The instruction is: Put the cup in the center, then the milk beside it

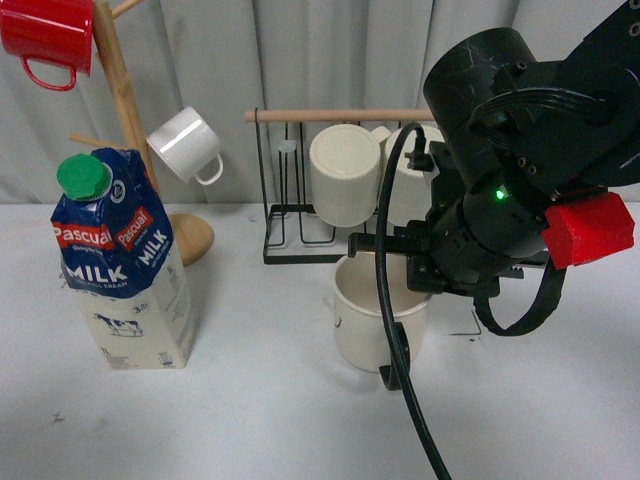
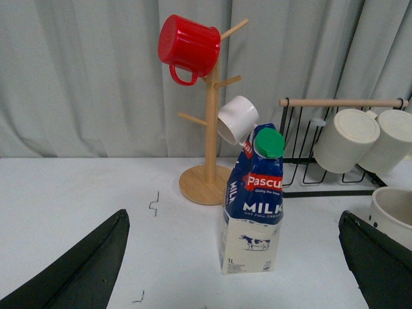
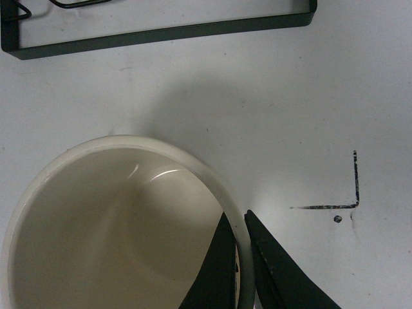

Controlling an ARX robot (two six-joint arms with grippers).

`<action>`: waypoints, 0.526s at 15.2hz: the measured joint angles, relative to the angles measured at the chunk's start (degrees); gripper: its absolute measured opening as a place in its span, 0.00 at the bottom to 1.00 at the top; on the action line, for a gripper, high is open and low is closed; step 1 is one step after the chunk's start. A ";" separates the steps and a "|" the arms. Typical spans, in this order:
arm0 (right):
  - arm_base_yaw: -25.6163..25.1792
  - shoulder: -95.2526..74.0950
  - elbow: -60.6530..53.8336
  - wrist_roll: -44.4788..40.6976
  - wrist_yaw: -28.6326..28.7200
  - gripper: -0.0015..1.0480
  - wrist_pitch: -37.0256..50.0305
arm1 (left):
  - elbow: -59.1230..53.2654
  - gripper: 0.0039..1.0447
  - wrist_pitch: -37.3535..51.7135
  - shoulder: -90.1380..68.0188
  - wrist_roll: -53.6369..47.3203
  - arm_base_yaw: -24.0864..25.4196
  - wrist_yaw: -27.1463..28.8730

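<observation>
The cup (image 1: 368, 318) is a wide cream mug with a black handle (image 1: 396, 366), standing on the white table in front of the wire rack. My right gripper (image 1: 400, 262) is shut on the cup's rim. In the right wrist view one finger is inside the cup (image 3: 116, 225) and the other outside, and the gripper (image 3: 238, 222) pinches the wall. The milk (image 1: 125, 270), a blue and cream carton with a green cap, stands upright at the left. My left gripper (image 2: 233, 217) is open, its fingers (image 2: 84, 270) wide apart and short of the milk (image 2: 254, 206).
A wooden mug tree (image 1: 120, 90) behind the milk holds a red mug (image 1: 45, 35) and a small white mug (image 1: 185, 145). A black wire rack (image 1: 290, 225) carries two ribbed cream mugs (image 1: 345, 170). A black corner mark (image 3: 353, 193) lies on the table beside the cup.
</observation>
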State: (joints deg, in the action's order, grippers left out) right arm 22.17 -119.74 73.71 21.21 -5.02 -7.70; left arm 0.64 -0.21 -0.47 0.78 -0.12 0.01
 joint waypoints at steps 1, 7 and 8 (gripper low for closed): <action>-0.35 -0.24 -0.13 0.00 0.79 0.03 0.42 | 0.00 0.94 0.02 0.00 0.00 0.00 0.00; -1.18 -1.42 0.33 -1.36 3.37 0.21 2.67 | 0.00 0.94 0.00 0.00 0.00 0.00 0.00; -1.25 -1.42 0.28 -1.40 4.00 0.28 3.21 | 0.00 0.94 0.00 0.00 0.00 0.00 0.00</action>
State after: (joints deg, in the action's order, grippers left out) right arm 20.93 -121.16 74.00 19.81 -1.02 -4.49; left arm 0.64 -0.21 -0.47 0.78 -0.12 0.01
